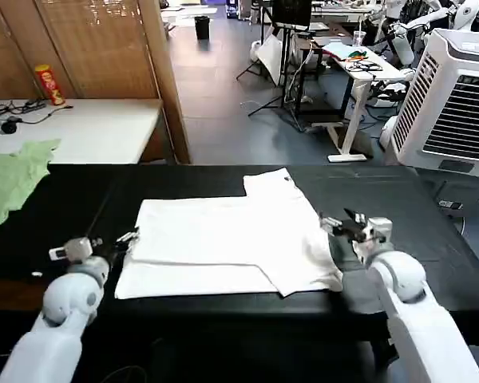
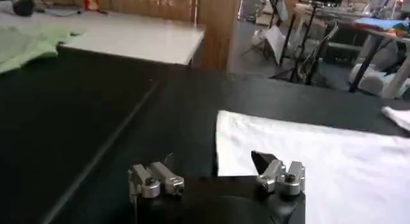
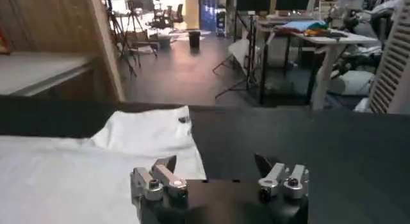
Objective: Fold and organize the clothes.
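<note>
Left gripper [image 1: 126, 237] jaws apart at near-left hem, right gripper [image 1: 333, 224] jaws apart by right edge, prob. flanking to fold. Plain white cotton T-shirt [image 1: 223, 243] lies part-folded, centre of black table [image 1: 80, 207]. Light green garment [image 1: 12, 179] far left.

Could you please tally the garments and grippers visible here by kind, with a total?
White T-shirt, lying on the black table: 1
Light green garment, at the table's far left corner: 1
Grippers: 2, the left gripper open at the shirt's left edge and the right gripper open at its right edge
Total: 4
</note>
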Motion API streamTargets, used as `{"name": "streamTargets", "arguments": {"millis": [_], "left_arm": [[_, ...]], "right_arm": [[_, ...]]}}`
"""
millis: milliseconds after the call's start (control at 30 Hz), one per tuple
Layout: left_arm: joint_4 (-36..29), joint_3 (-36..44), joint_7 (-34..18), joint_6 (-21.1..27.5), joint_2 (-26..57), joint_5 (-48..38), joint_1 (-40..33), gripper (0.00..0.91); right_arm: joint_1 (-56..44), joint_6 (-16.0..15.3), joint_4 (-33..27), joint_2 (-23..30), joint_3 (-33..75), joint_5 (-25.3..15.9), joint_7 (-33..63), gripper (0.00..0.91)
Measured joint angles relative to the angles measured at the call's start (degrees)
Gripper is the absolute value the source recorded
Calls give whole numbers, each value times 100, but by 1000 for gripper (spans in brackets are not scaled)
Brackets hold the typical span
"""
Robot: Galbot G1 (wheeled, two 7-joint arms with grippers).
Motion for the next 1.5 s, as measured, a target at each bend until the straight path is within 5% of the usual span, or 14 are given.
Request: {"name": "streamTargets", "arguments": {"millis": [667,700,733,767,800,933,1000,1133,1500], "left_arm": [[2419,1388,541,73,-33,-76,-2384,878],[2497,1439,557,75,-47,-76,-2459,780],[2587,1483,564,76,-58,-74,-2529,585],[2693,1531,587,80,-64,-67,-2605,195],[2779,1564,614,83,-66,-61,-2652,0],[2941,1637,673,115,-65,-44,-2727,0],[2992,1649,686,118,-53,-29,-2731,0],[3043,1684,882,88,-29,126,-2724,0],[3028,1643,972,-49,-81,351,-2709,0]], "right_arm": [[2534,-57,-3349,883,-1467,224,-51,878],[2580,-64,-3438,920,-1484,213,-71,878],[2617,-76,-3529,964,-1490,193,-94,878],[2642,-105,-3613,1023,-1489,182,-100,878],[2653,-141,-3667,1061,-1489,175,-100,800],[2656,-213,-3771,1155,-1492,139,-92,634],[2653,-213,-3811,1180,-1477,118,-91,390],[2604,-184,-3827,1223,-1416,41,-105,117],[2308,401,-3538,1172,-1135,-165,-362,0]]}}
